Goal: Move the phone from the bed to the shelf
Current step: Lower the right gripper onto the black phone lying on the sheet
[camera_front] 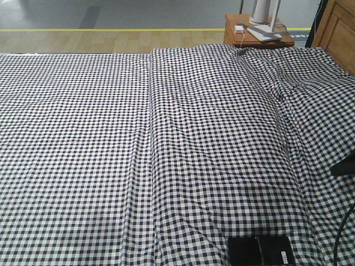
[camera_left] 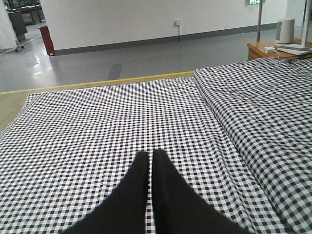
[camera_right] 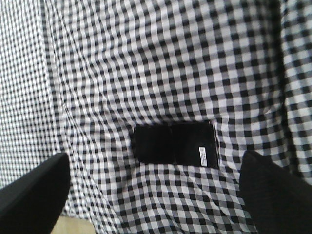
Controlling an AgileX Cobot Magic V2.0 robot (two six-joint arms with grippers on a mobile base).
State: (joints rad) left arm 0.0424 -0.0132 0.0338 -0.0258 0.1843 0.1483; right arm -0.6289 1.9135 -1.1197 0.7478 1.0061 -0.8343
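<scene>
The phone (camera_front: 260,250), a glossy black slab with a crease and a small white sticker, lies flat on the bed (camera_front: 166,138) near its front right edge. From the right wrist the phone (camera_right: 175,145) shows just ahead of my right gripper (camera_right: 153,195). That gripper is open wide above the checked sheet, one finger (camera_right: 34,190) on each side, and touches nothing. My left gripper (camera_left: 148,157) points nearly level across the bed (camera_left: 97,126) from short of its front, shut with nothing between its fingers. I cannot tell whether the pale wooden piece (camera_front: 339,30) at the far right is the shelf.
A reddish-brown side table (camera_front: 238,37) with a white device and cable stands behind the bed's far edge. A ridge in the sheet (camera_front: 151,144) runs front to back. Part of my right arm (camera_front: 345,165) shows dark at the right edge. Grey floor with a yellow line lies beyond.
</scene>
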